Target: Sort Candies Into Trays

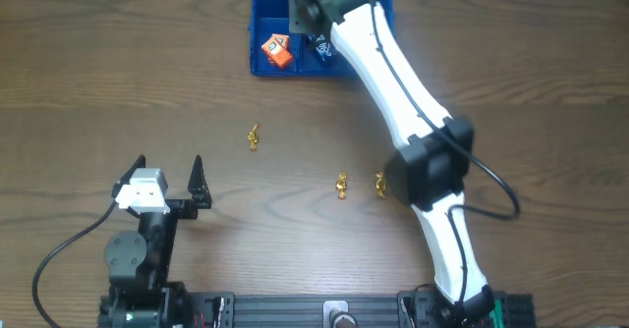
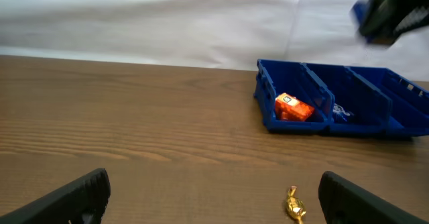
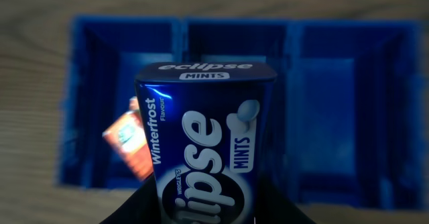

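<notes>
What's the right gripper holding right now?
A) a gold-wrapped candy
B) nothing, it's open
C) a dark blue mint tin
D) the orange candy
C: the right wrist view shows the dark blue mint tin gripped by the right gripper above the blue tray, while the orange candy lies in a tray compartment.

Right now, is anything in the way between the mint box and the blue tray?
Nothing visible is. The right gripper holds the mint box above the tray, over its middle compartment. An orange candy lies in the neighbouring compartment, off to one side of the box.
</notes>
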Motion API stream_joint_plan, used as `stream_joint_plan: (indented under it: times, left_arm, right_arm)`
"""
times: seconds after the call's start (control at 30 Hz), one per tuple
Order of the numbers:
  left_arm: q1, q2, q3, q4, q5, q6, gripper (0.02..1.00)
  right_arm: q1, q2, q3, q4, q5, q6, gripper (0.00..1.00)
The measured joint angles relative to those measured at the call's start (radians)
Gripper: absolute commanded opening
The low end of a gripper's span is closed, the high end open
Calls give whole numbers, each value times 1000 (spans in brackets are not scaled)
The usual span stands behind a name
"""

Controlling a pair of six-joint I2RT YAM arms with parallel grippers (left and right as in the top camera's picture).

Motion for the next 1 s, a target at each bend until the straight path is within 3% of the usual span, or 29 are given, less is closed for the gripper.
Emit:
stream_joint_plan:
  times: [0.5,0.57,0.63,0.73,1.0]
  left_arm:
    - [0,0,0,0,0,0,998]
    - [0,0,0,0,0,0,998]
    - [0,0,0,0,0,0,998]
    - [0,0,0,0,0,0,998]
    - [0,0,0,0,0,0,998]
  right_arm:
    - [-26,83,-5,22,-24,0,349]
    - [-29,83,-5,22,-25,0,459]
    - [-31,83,-5,22,-24,0,682]
    - [-39,83,-5,21,-22,-9,844]
    - [-36,83,-5,18,-2,-47,866]
